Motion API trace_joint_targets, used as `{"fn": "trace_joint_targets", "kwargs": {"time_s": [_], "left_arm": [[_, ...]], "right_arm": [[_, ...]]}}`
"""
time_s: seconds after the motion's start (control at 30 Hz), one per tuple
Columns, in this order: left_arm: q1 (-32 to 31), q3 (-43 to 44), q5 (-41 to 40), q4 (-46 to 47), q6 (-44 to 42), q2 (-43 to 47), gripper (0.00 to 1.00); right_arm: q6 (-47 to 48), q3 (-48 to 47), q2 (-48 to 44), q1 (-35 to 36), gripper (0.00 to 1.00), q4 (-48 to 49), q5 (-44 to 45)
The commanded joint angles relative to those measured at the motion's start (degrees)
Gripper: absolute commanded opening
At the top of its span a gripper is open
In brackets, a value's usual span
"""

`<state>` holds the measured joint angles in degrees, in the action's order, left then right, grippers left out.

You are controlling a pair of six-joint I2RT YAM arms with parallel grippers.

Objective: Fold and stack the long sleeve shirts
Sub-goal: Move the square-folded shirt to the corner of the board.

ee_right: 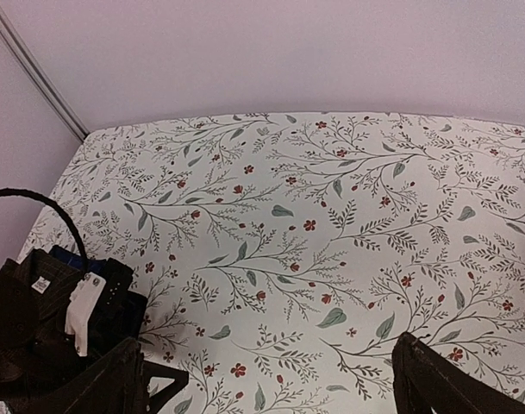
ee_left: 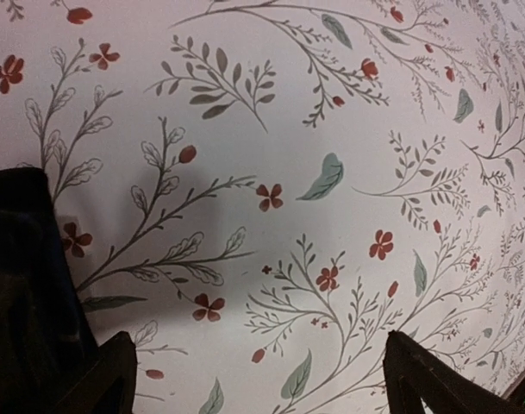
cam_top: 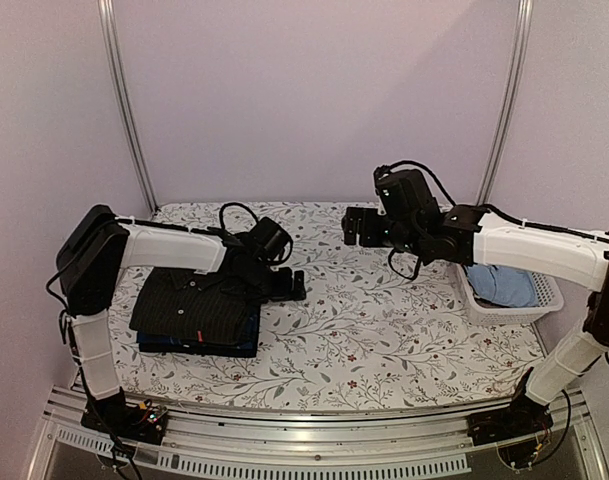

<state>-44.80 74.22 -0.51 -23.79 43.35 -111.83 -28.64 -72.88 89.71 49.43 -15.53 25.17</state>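
The long sleeve shirts lie folded in one stack at the table's left. The black pinstriped shirt is on top and the navy shirt shows under its front edge. My left gripper hovers low just right of the stack, open and empty. In the left wrist view its fingers frame bare cloth, with the dark shirt edge at the left. My right gripper is raised over the table's middle back, open and empty. In the right wrist view the stack sits at the lower left, partly hidden by the left arm.
A floral tablecloth covers the table. A white basket holding light blue cloth stands at the right edge under my right arm. Metal posts and lilac walls close the back and sides.
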Motion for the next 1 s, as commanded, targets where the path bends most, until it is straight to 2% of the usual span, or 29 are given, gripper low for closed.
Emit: {"fn": "trace_joint_targets", "kwargs": {"time_s": [0.0, 0.2, 0.57, 0.77, 0.97], "left_arm": [[2.7, -3.0, -0.5, 1.7, -0.4, 0.7, 1.00], [5.7, -10.8, -0.5, 2.3, -0.6, 5.0, 1.00], [13.4, -25.0, 0.1, 0.8, -1.9, 18.3, 1.00], [15.6, -27.6, 0.1, -0.5, -2.3, 23.7, 1.00], [15.5, -25.2, 2.2, -1.2, -3.5, 25.5, 1.00]], "right_arm": [[2.0, 0.5, -2.3, -0.3, 0.99, -0.1, 1.7], [3.7, 0.4, -2.5, -0.4, 0.99, -0.1, 1.5], [4.3, 1.0, -2.3, -0.6, 0.99, -0.1, 1.8], [3.6, 1.5, -2.3, -0.8, 0.99, -0.7, 1.8], [3.4, 1.3, -2.0, -0.8, 0.99, -1.6, 1.3]]}}
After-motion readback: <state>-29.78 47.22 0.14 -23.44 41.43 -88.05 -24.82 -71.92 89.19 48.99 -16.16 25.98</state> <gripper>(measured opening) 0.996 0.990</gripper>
